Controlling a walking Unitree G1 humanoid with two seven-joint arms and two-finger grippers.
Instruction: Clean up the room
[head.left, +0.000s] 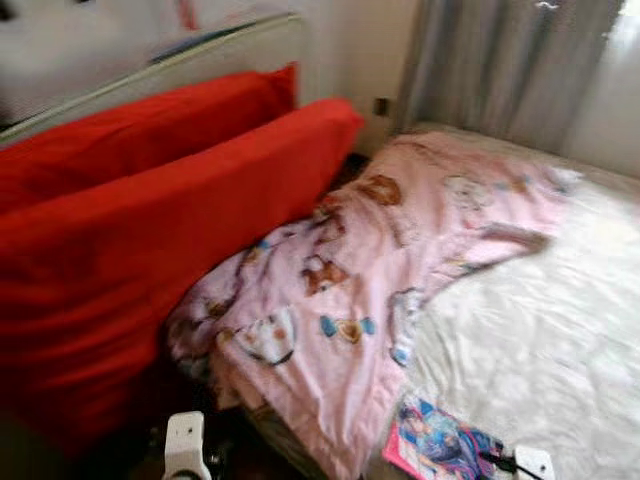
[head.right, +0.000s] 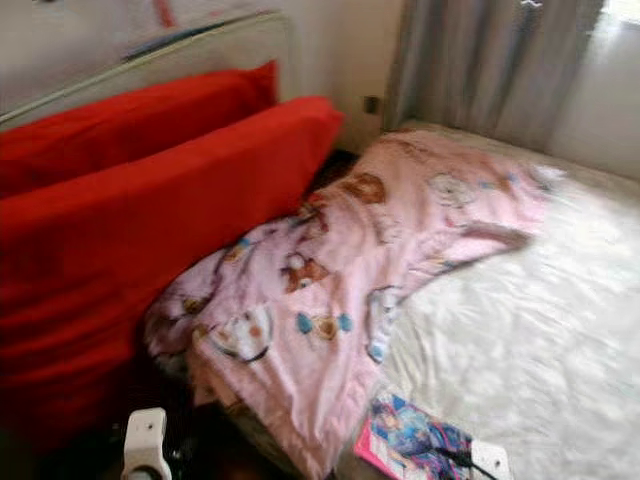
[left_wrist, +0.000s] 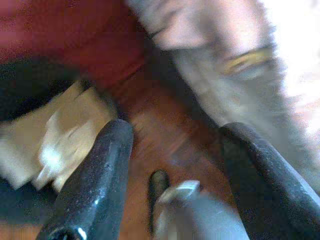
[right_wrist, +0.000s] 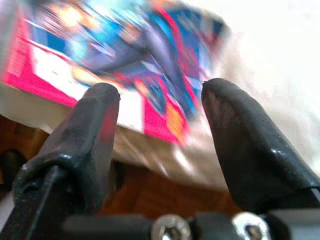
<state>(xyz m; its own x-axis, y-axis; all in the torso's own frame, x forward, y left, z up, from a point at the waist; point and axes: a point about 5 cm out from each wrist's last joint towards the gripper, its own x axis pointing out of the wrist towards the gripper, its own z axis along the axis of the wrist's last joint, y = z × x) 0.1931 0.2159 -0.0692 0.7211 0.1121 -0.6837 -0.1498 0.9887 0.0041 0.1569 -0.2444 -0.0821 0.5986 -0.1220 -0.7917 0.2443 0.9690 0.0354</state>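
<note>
A blanket (head.left: 390, 260) lies on the bed (head.left: 540, 340), pillows (head.left: 150, 240) to its left, a book (head.left: 440, 445) at the near edge.

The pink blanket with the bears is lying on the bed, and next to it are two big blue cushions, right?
Not quite. The cushions are red, not blue, as the left eye view shows. The rest is right: the pink blanket with the bears lies on the bed, beside the two big cushions.

No legible text anywhere. Pink/blue magazine (head.left: 440, 445) on the bed (head.left: 540, 340) has a printed cover, too blurred to read. Pink blanket (head.left: 380, 270): cartoon prints only, no words.
</note>
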